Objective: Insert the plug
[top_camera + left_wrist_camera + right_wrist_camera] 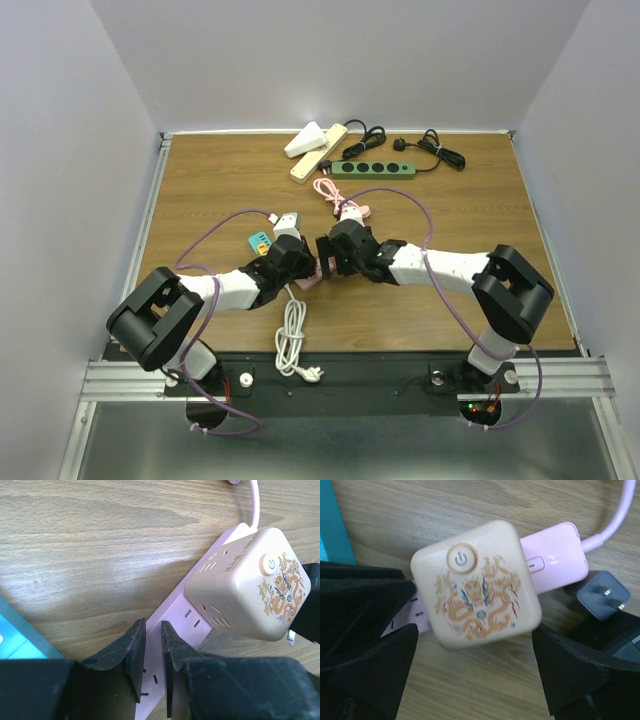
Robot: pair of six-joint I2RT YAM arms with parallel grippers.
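Note:
The plug is a cream cube (476, 597) with a power button and a gold dragon print. It sits on top of the pink power strip (555, 567), and its prongs are hidden. My right gripper (475, 645) is open wide, with a finger on each side of the cube and neither touching it. In the left wrist view the cube (247, 582) covers the far part of the pink strip (175, 617). My left gripper (153, 630) is nearly shut, its tips over the strip's near end, clamping it. From above, both grippers (300, 262) (330, 255) meet at mid-table.
A dark two-prong plug (602, 595) lies just right of the strip's end. A teal object (258, 241) is beside the left gripper. A coiled white cable (291, 335) lies near the front edge. At the back are a green strip (373, 169), a cream strip (318, 152) and black cords (435, 150).

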